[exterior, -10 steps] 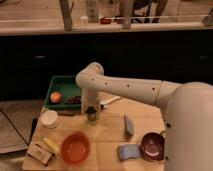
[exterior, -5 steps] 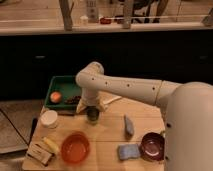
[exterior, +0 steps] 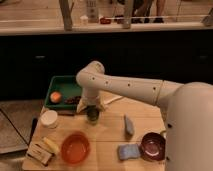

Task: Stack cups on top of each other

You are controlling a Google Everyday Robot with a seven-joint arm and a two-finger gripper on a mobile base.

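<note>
Almost nothing has shifted in the past second: the robot's white arm (exterior: pixel 125 87) holds the same bend over the wooden bench (exterior: pixel 107 137), and its end effector (exterior: pixel 91 106) remains low over the dark cup (exterior: pixel 92 115), which has not left its spot. The cup stands upright near the middle of the bench, a little toward 11 o'clock. The end effector is spread, not pressed together or pinching the cup. The paler green cup cannot be picked out separately. It may sit under the wrist or already inside the dark one, and the view does not settle which.

From the cup, a green tray (exterior: pixel 60 82) holding an orange fruit (exterior: pixel 55 96) lies at 10 o'clock. A white tub (exterior: pixel 49 119) is at 9, the orange bowl (exterior: pixel 75 148) at 7, a blue sponge (exterior: pixel 128 151) at 5 and the maroon bowl (exterior: pixel 152 145) at 4.

The stacking looks to be at or near the point of seating. The main hazard is likely an off-centre or tilted fit, since a light plastic tumbler caught on the rim below could topple and take its partner with it. A lift that drags on the rim could knock the cup over toward the orange bowl or the near edge of the bench.
</note>
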